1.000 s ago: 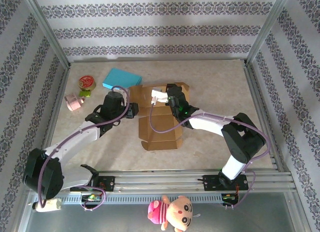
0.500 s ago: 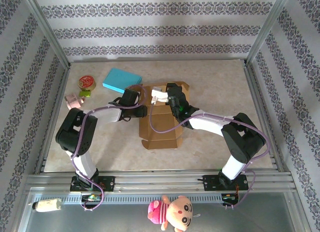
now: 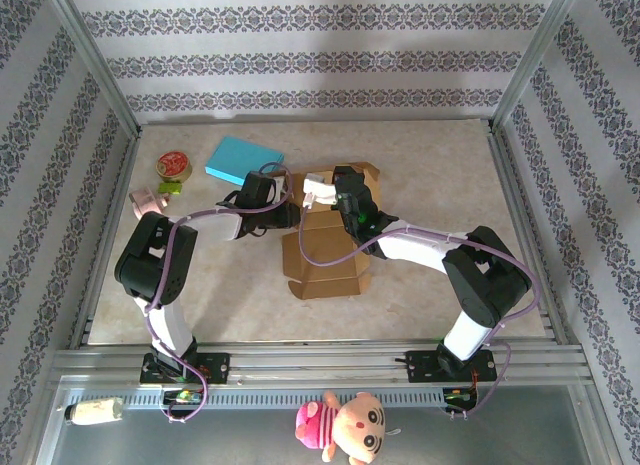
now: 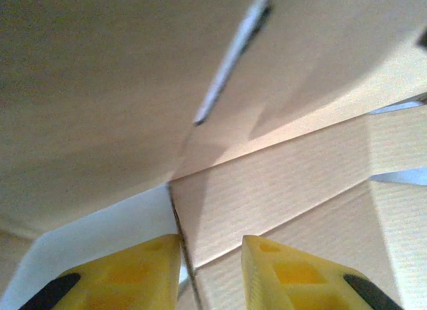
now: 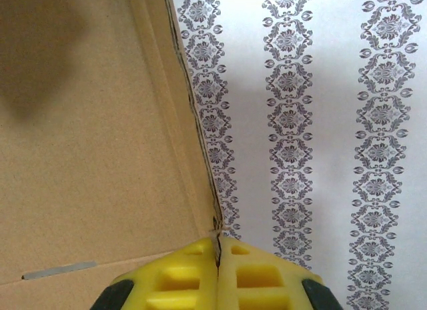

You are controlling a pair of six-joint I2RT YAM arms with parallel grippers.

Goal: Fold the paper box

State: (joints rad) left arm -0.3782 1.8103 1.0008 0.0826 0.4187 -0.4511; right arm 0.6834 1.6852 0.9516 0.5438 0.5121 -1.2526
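Observation:
The brown paper box point(image 3: 325, 253) lies partly unfolded in the middle of the table, its flaps spread. My left gripper point(image 3: 283, 217) is at the box's left edge. In the left wrist view it point(image 4: 210, 247) is open, and a thin cardboard edge point(image 4: 179, 240) runs between the yellow fingers point(image 4: 287, 267), close to the left one. My right gripper point(image 3: 341, 192) is at the box's far side. In the right wrist view it point(image 5: 218, 247) is shut on the edge of a raised cardboard flap point(image 5: 87, 157).
A blue flat box point(image 3: 243, 158) lies just behind the left gripper. A red tin point(image 3: 174, 166), a small green item point(image 3: 169, 187) and a pink object point(image 3: 148, 202) sit at the far left. A plush doll point(image 3: 345, 425) lies beyond the front rail. Patterned walls enclose the table.
The left arm folded back and its gripper moved right, up to the box's left edge. The box shifted slightly. The right gripper held still.

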